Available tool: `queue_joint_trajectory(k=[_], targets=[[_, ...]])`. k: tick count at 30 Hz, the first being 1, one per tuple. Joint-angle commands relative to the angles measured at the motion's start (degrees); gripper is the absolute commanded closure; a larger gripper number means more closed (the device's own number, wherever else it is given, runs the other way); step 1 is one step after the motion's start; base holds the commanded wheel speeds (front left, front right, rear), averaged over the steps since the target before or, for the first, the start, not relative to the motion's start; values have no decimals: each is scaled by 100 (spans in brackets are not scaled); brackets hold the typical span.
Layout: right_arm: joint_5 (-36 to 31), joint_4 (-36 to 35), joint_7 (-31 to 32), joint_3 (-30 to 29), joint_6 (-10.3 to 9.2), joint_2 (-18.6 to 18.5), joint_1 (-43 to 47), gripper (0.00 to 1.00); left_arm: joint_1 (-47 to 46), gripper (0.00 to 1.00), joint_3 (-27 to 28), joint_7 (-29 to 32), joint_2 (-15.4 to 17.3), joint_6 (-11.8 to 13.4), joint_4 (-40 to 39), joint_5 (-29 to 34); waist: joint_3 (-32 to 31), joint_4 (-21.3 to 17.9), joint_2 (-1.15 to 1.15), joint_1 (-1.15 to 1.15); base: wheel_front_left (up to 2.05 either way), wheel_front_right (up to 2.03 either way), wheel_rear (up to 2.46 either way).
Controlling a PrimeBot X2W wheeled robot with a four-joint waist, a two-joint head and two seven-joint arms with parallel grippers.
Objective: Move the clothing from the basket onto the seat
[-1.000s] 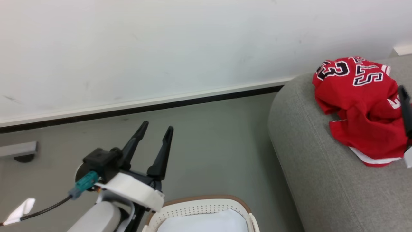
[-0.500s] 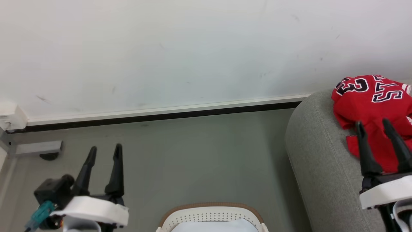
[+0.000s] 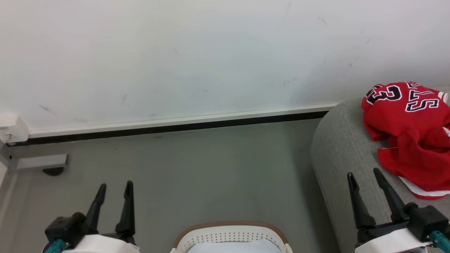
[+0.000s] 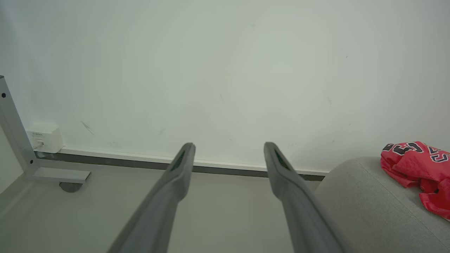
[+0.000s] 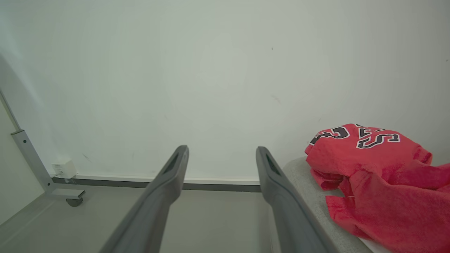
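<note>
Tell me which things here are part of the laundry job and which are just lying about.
Job: clothing, lying on the seat; basket.
Just there: white sheet in the basket; wall box; metal foot.

Left gripper [image 3: 116,184] sits at lower left of the head view, right gripper [image 3: 362,172] at lower right. Both are upright, fingers [image 3: 127,207] pointing up-frame. Jaws of each are spread wide and empty. Right pair leans slightly leftward; left pair is nearly parallel. White wrist cuffs [image 3: 390,243] sit below the dark finger bases.
</note>
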Motion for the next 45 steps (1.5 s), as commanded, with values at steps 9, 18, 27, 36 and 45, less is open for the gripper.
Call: queue_joint_trajectory(k=[9,18,27,36,45], targets=[[-194,188,-138,276,-13,232,49,0,109,0,476,-3,-351,-407,196,506,-13,-27,0,0,0,0,0],[-195,168,-135,341,-13,211,-11,0,40,0,738,-3,-568,-637,318,764,-20,-17,0,0,0,0,0],[-135,201,-136,405,-13,186,-28,0,27,0,914,-3,-704,-784,397,947,-56,-41,0,0,0,0,0],[-141,268,-111,436,0,208,58,100,36,100,950,7,-791,-851,501,901,-60,-48,0,0,0,0,0],[667,318,80,285,-1,214,138,100,19,100,1044,267,-841,-870,628,137,-69,-10,0,0,0,0,0]])
